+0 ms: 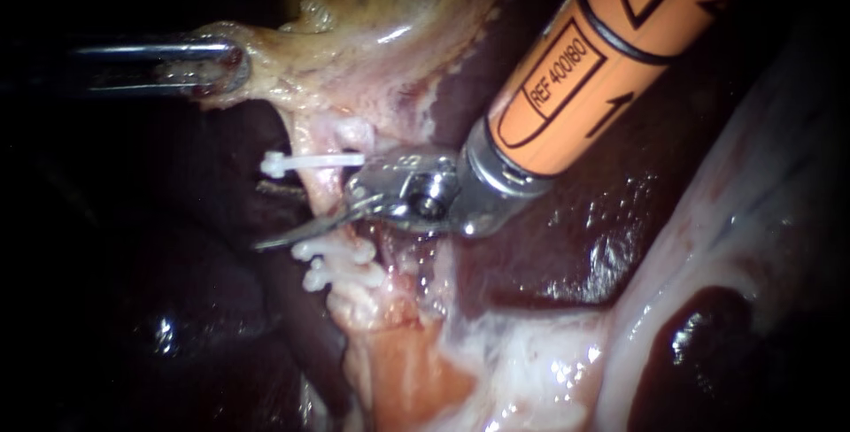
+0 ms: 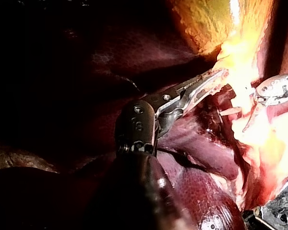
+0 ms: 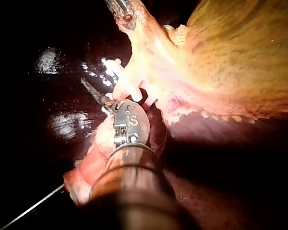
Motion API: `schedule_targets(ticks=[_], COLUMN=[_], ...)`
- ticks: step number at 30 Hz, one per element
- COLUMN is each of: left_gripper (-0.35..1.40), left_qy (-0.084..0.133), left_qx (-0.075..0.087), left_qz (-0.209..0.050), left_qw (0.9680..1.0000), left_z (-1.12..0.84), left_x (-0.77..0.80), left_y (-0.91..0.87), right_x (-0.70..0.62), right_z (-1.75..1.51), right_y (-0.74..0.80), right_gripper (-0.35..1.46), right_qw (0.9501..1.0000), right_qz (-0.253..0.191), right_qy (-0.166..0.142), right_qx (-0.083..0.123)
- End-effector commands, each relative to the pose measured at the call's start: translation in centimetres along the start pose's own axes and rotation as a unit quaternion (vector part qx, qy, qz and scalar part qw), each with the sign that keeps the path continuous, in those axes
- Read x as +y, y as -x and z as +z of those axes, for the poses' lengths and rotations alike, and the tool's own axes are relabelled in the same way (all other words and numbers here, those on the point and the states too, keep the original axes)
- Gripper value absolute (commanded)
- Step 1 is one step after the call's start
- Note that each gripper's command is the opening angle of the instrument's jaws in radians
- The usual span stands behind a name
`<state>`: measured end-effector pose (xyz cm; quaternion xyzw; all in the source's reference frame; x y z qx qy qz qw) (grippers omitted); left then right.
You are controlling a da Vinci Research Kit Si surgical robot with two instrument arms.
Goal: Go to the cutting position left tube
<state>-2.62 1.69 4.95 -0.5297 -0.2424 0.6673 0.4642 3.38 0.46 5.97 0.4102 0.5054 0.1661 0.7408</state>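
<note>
My left instrument (image 1: pixel 235 65) comes in from the left, its jaws shut on the pale edge of the gallbladder (image 1: pixel 354 60) and holding it taut; it shows the same grip in the left wrist view (image 2: pixel 216 79). My right instrument (image 1: pixel 259 217), on an orange shaft, reaches across a pale tube (image 1: pixel 320 191). Its two thin blades stand open, with the tube between them. A white clip (image 1: pixel 305 162) sits on the tube above the blades, and more white clips (image 1: pixel 332 259) sit below them. In the right wrist view one blade (image 3: pixel 93 91) points past the clips (image 3: pixel 116 72).
Dark liver (image 1: pixel 549 237) surrounds the site on both sides. A pale band of tissue (image 1: pixel 761 193) runs down the right. Raw pink tissue (image 1: pixel 398 370) lies below the clips. The yellow-green gallbladder wall (image 3: pixel 240 52) looms beside my right instrument.
</note>
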Motion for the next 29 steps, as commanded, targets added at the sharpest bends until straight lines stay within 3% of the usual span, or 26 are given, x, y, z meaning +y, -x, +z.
schedule_targets(ticks=[1,7,13,18,29], left_gripper=[-0.35,-0.35,-0.35,-0.35,-0.35], left_qy=[0.0,0.001,0.001,0.001,0.001], left_qx=[0.0,0.0,0.0,0.0,0.0], left_qz=[0.0,0.0,0.0,0.0,0.0], left_qw=[1.0,1.0,1.0,1.0,1.0], left_z=[0.0,0.0,0.0,0.0,0.0], left_x=[0.0,-0.01,-0.02,-0.02,-0.02], left_y=[0.0,0.0,0.0,0.0,0.0], right_x=[-0.06,-0.35,-0.55,-0.59,-0.55], right_z=[0.01,0.07,0.1,0.08,0.05], right_y=[-0.03,-0.12,-0.21,-0.26,-0.24], right_gripper=[1.45,1.45,1.45,1.45,1.45], right_qw=[1.0,0.9984,0.9952,0.994,0.9947], right_qz=[0.0,0.001,0.007,0.008,0.009], right_qy=[-0.009,-0.054,-0.092,-0.103,-0.094], right_qx=[0.003,0.018,0.033,0.036,0.04])
